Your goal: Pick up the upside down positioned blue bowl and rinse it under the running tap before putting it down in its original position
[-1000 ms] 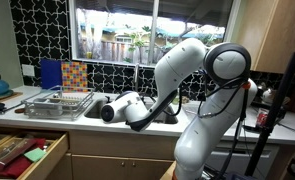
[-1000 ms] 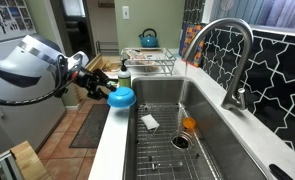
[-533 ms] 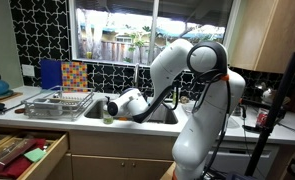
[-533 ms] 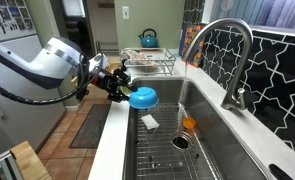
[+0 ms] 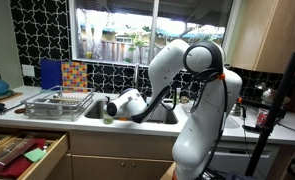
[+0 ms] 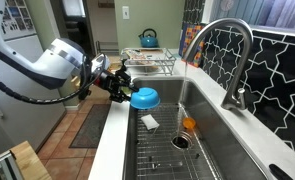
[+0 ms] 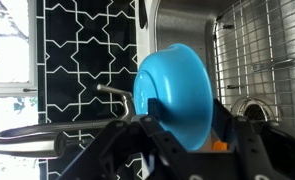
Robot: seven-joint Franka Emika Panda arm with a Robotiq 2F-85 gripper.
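My gripper [image 6: 123,88] is shut on the rim of the blue bowl [image 6: 143,97] and holds it tilted over the near edge of the sink [image 6: 212,140]. In the wrist view the blue bowl [image 7: 172,88] fills the middle, pinched between the fingers of the gripper [image 7: 187,118]. The tap [image 6: 227,48] arches over the sink's far side, well apart from the bowl. Whether water is running I cannot tell. In an exterior view the gripper [image 5: 110,111] hangs at the sink's front edge and the bowl is hidden behind it.
A wire grid, a white cloth [image 6: 149,121] and an orange item [image 6: 189,125] lie in the sink. A dish rack [image 6: 147,66] and a blue kettle [image 6: 148,39] stand beyond it. A drawer [image 5: 22,150] is open below the counter.
Over the last second the gripper carried the blue bowl from beside the counter edge to over the sink's near edge. In the last half second it has barely moved.
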